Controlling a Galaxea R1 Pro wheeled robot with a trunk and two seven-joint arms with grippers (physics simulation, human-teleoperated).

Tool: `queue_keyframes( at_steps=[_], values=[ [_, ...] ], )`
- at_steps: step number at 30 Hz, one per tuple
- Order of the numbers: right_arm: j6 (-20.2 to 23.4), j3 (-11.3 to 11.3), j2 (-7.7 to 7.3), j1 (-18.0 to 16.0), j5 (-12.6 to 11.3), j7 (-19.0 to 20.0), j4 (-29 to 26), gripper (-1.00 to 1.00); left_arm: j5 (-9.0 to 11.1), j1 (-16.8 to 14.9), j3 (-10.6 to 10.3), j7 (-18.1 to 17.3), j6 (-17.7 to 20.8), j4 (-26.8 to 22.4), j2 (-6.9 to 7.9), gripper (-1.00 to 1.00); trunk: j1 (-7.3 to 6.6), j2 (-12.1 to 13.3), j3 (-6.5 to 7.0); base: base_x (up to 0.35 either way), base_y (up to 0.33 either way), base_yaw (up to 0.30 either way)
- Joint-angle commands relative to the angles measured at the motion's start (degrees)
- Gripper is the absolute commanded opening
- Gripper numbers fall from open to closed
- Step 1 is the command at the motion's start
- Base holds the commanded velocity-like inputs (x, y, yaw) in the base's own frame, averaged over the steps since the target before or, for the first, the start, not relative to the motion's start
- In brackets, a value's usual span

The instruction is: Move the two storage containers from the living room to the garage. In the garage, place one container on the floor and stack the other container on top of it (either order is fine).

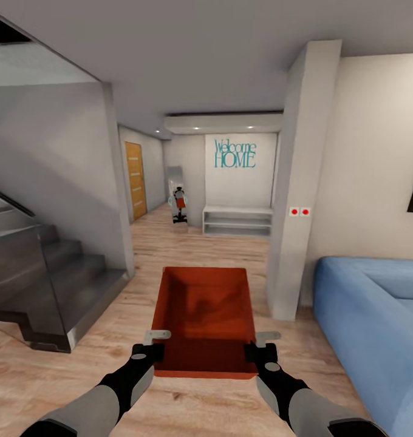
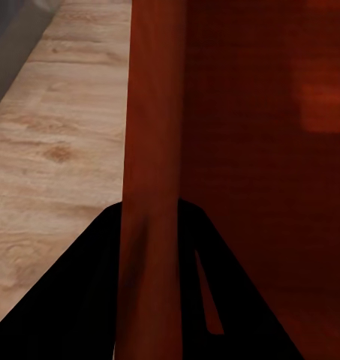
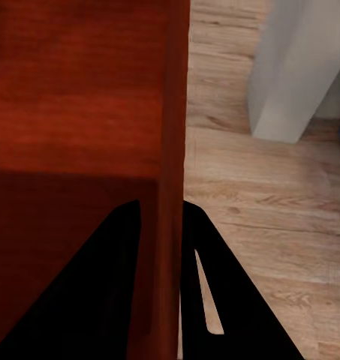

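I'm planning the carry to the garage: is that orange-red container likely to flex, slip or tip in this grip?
The container probably stays stiff: its straight walls show no bowing where the left gripper and right gripper clamp them. It looks empty, so likely light. Both grips sit near one end, so the far end might sag or pivot.

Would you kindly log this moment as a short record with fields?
carried item: orange-red storage container, open top, nothing visible inside
left gripper: fingers clamped on the container's left wall
right gripper: fingers clamped on its right wall
flooring: light wood planks
left of robot: grey staircase
right of robot: blue sofa
ahead: hallway with "Welcome HOME" sign
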Motion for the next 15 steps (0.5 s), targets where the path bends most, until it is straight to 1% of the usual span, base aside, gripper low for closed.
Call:
queue_keyframes(
  at_steps=[1,9,12,15],
  values=[
    [-0.1,0.01,-0.02,-0.01,-0.11,-0.63,0.24,-1.0,-0.95,-0.13,4.75,1.19,0.15,-0.31,0.97,-1.0,0.04,-0.07,-0.1,0.322,0.0,0.246],
    [-0.1,0.01,-0.02,-0.01,-0.11,-0.63,0.24,-1.0,-0.95,-0.13,4.75,1.19,0.15,-0.31,0.99,-1.0,0.04,-0.07,-0.1,0.322,0.0,0.258],
    [-0.1,0.01,-0.02,-0.01,-0.11,-0.6,0.24,-1.0,-0.95,-0.13,4.75,1.19,0.15,-0.31,1.0,-1.0,0.04,-0.07,-0.1,0.322,0.0,0.1],
    [-0.1,0.01,-0.02,-0.01,-0.11,-0.56,0.24,-1.0,-0.95,-0.13,4.75,1.19,0.15,-0.31,1.01,-1.0,0.04,-0.07,-0.1,0.322,0.0,0.033]
  ],
)
